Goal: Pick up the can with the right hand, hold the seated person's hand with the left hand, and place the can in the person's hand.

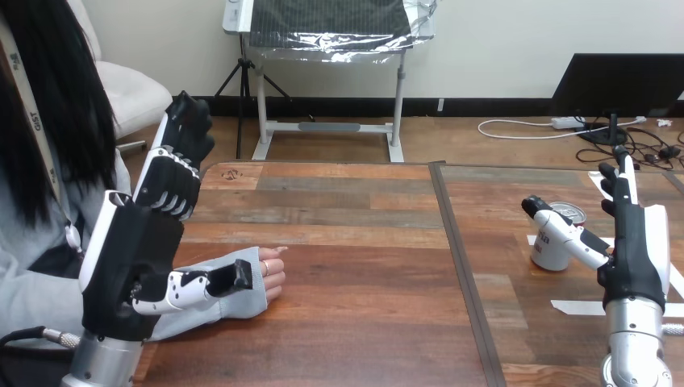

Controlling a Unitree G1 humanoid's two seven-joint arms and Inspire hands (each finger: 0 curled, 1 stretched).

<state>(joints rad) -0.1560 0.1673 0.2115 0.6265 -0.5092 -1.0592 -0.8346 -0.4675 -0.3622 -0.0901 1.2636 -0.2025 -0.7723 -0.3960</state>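
Can [548, 255]: upright at the right of the tabletop [363, 242], the right thumb crossing in front of it.
Right hand [637, 242]: spread wide, gripping nothing; fingers stand just right of the can.
Left hand [133, 258]: raised at left, fingers relaxed, thumb over the person's sleeve, seemingly not clasping.
Person's hand [273, 274]: curled, resting on the tabletop.
Grasp advice: centre the can between thumb and fingers, then close evenly to keep it upright.

We look from head camera, forward and down across desk [355, 242]; near edge close beneath us. Left hand [133, 258] close at lower left, right hand [637, 250] lower right.
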